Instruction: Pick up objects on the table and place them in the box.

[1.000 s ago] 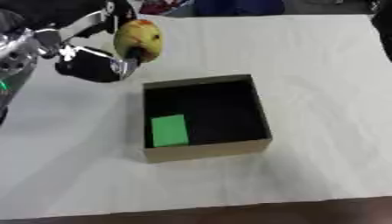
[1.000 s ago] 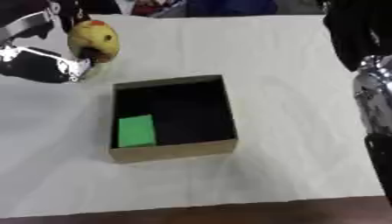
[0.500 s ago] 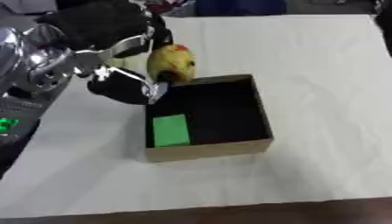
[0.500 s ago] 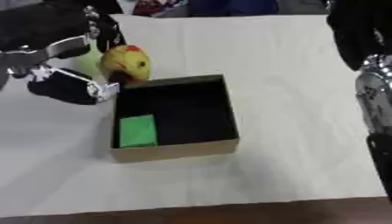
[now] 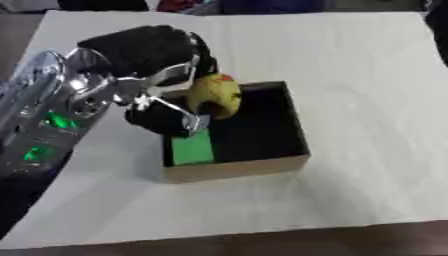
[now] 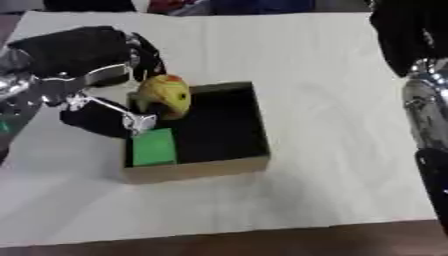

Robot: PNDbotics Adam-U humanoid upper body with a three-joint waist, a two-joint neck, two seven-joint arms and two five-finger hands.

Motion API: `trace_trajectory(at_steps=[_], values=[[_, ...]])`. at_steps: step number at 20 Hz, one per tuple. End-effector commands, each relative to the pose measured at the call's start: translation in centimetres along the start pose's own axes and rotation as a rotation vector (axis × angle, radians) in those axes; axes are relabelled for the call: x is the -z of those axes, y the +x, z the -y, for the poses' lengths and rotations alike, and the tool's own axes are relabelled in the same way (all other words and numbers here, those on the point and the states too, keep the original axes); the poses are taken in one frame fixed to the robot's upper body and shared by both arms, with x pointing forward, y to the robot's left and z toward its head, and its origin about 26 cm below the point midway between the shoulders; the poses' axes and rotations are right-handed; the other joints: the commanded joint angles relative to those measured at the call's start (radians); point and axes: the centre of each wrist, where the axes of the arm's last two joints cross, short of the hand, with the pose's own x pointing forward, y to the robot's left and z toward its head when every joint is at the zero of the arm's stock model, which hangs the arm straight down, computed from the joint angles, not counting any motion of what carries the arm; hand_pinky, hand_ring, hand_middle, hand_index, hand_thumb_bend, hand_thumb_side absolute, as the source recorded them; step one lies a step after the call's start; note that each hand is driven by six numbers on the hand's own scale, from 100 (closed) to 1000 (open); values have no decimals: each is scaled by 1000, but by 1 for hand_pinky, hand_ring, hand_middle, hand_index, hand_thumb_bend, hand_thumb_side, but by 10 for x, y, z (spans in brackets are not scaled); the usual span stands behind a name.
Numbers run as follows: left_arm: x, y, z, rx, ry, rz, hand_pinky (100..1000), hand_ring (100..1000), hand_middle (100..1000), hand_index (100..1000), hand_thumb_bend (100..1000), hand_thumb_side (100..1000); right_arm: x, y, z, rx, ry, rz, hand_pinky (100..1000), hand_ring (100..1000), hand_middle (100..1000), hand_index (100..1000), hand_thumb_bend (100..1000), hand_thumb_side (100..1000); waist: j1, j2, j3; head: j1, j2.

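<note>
Left hand [image 5: 162, 107] has carried yellow fruit [image 5: 215, 96] from upper left to over box [image 5: 262, 165], fingers curled round it. Placing step; next: lower, release beside green block [image 5: 191, 149].

Left hand [image 5: 166, 80] with apple [image 5: 214, 96], now over box [image 5: 236, 169].

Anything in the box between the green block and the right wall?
No. In the left eye view, the box floor between the green block and its right wall is bare and dark; the left hand holds the yellow fruit above the near-left part.

white-covered table [image 5: 350, 60], dark floor beyond its edges.
</note>
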Motion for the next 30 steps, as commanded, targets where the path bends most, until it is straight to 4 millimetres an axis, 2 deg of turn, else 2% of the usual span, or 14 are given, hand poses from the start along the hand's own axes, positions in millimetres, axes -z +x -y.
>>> trace_trajectory(at_steps=[1, 2, 4, 5, 6, 8, 9, 10, 15, 22, 26, 30], values=[[1, 2, -2, 23, -19, 3, 455, 662, 621, 737, 182, 488, 4, 10, 3, -13, 3, 31, 975, 873, 772, 1000, 120, 1000, -2, -17, -3, -2, 2], [2, 1, -1, 29, -30, 2, 478, 693, 656, 763, 257, 518, 4, 10, 3, -12, 3, 31, 975, 873, 772, 1000, 120, 1000, -2, -17, -3, -1, 2], [5, 1, 3, 41, -55, -1, 500, 725, 688, 800, 348, 557, 4, 10, 2, -11, 4, 30, 976, 873, 772, 1000, 120, 1000, -2, -17, -4, 1, 1], [7, 1, 5, 48, -64, -2, 504, 729, 693, 806, 362, 567, 4, 10, 2, -11, 4, 30, 976, 873, 772, 1000, 120, 1000, -2, -17, -5, 1, 0], [8, 1, 6, 55, -71, -3, 534, 766, 742, 849, 508, 615, 3, 9, 3, -10, 4, 29, 976, 874, 772, 1000, 120, 1000, -2, -17, -5, 1, 0], [9, 1, 8, 74, -75, -9, 570, 798, 777, 877, 626, 631, 3, 9, 3, -9, 3, 27, 976, 874, 772, 1000, 122, 1000, -1, -17, -6, 2, 0], [9, 1, 8, 83, -75, -12, 570, 798, 777, 877, 626, 631, 3, 9, 3, -8, 3, 27, 976, 874, 772, 1000, 122, 1000, -1, -17, -6, 2, 0], [9, 1, 8, 91, -72, -16, 577, 806, 781, 879, 663, 635, 3, 9, 3, -8, 3, 26, 976, 873, 772, 1000, 121, 1000, 0, -17, -5, 2, -1], [3, -1, 2, 107, -20, -38, 555, 797, 767, 862, 606, 662, 2, 8, 3, -7, 1, 21, 977, 873, 772, 1000, 120, 1000, 1, -17, -3, 2, -1], [-24, -16, -22, 62, 208, -143, 495, 777, 751, 845, 525, 742, 1, 7, 4, -8, -3, 17, 977, 874, 771, 1000, 122, 1000, -1, -16, 5, 1, -6], [-37, -34, -29, 53, 287, -243, 511, 788, 758, 849, 552, 753, 1, 7, 4, -8, -5, 18, 977, 874, 771, 1000, 122, 1000, -2, -15, 9, -3, -9], [-46, -64, -28, 42, 254, -361, 557, 816, 780, 865, 601, 745, 2, 8, 4, -10, -7, 21, 977, 874, 771, 1000, 121, 1000, -5, -14, 10, -7, -13]])
